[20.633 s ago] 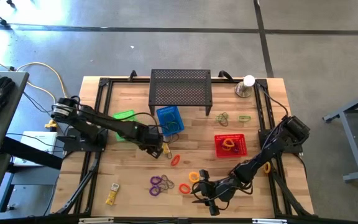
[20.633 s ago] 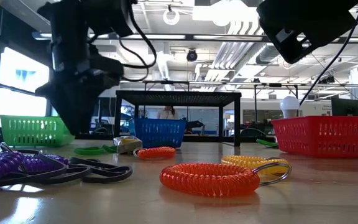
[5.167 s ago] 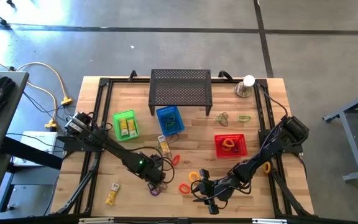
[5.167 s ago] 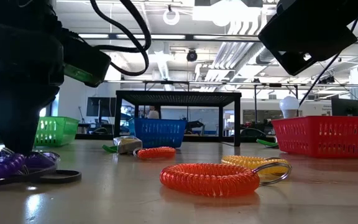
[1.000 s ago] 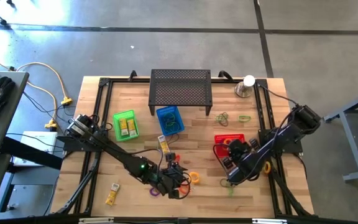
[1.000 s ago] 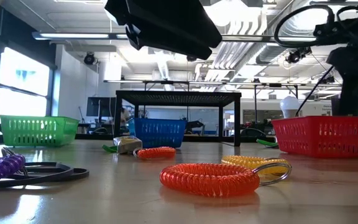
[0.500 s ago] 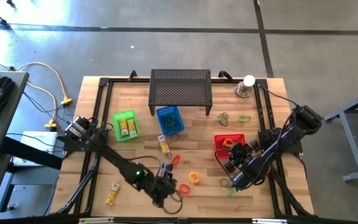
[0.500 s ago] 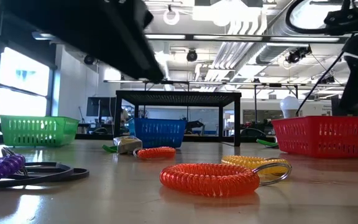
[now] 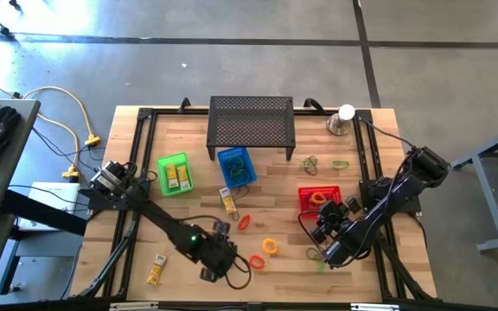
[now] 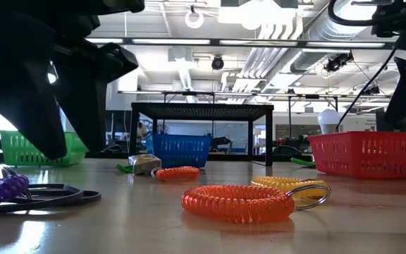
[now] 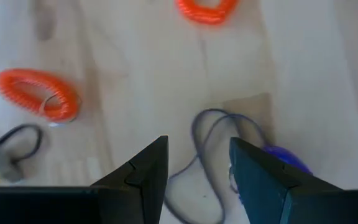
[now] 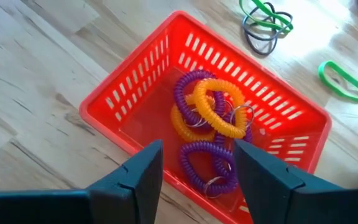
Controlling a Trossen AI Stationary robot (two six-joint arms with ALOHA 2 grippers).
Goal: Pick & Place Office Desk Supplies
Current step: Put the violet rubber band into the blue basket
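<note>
Coiled loops lie flat on the wooden table: an orange one [image 9: 270,246], a red-orange one [image 9: 256,260], a red one [image 9: 245,222], and a purple one [image 11: 284,158] beside a thin dark loop [image 11: 211,142]. One yellow packet [image 9: 228,203] lies mid-table and another [image 9: 156,270] near the front left. My left gripper [image 11: 197,168] hangs open just above the dark loop and the purple coil, pointing steeply down, touching nothing. My right gripper [image 12: 197,171] stands open and empty over the near side of the red basket [image 12: 135,93], which holds purple and orange coils.
A green basket [image 9: 174,173] with yellow packets and a blue basket [image 9: 236,166] stand mid-left. The black perforated stand [image 9: 252,123] is at the back, the silver cup with a white ball [image 9: 342,119] back right. Green loops [image 9: 311,162] lie behind the red basket.
My left gripper has gone toward the table's front edge and turned. It now hangs low by the purple coil. The red-orange coil it stood over shows again.
</note>
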